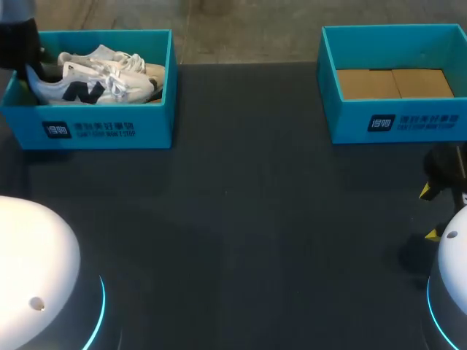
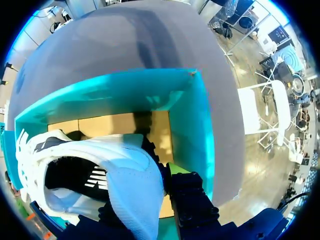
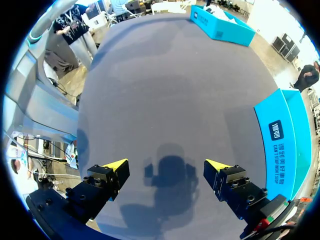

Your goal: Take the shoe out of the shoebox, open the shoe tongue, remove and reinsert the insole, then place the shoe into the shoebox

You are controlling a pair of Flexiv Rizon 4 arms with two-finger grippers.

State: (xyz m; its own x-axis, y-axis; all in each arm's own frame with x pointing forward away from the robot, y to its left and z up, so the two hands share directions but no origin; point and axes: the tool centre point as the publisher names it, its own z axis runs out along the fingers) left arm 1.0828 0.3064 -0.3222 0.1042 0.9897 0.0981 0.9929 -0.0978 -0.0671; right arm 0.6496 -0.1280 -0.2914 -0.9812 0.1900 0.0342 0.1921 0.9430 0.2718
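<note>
A white shoe (image 1: 91, 86) with a dark side mark lies in the teal shoebox (image 1: 95, 130) at the table's far left, with what looks like a second white shoe behind it. My left gripper (image 1: 31, 71) is at the box's left end, over the shoe's heel. In the left wrist view the heel (image 2: 131, 175) sits between the dark fingers (image 2: 189, 197) of my left gripper (image 2: 147, 206), which is shut on it; one yellow-green tip shows beside it. My right gripper (image 1: 430, 213) hovers low over the table's right side, open and empty (image 3: 167, 166).
A second teal box (image 1: 398, 120) with a bare cardboard floor stands at the far right, just beyond my right gripper, its wall (image 3: 285, 140) beside the right finger. The dark tabletop (image 1: 248, 219) stretches between the two boxes.
</note>
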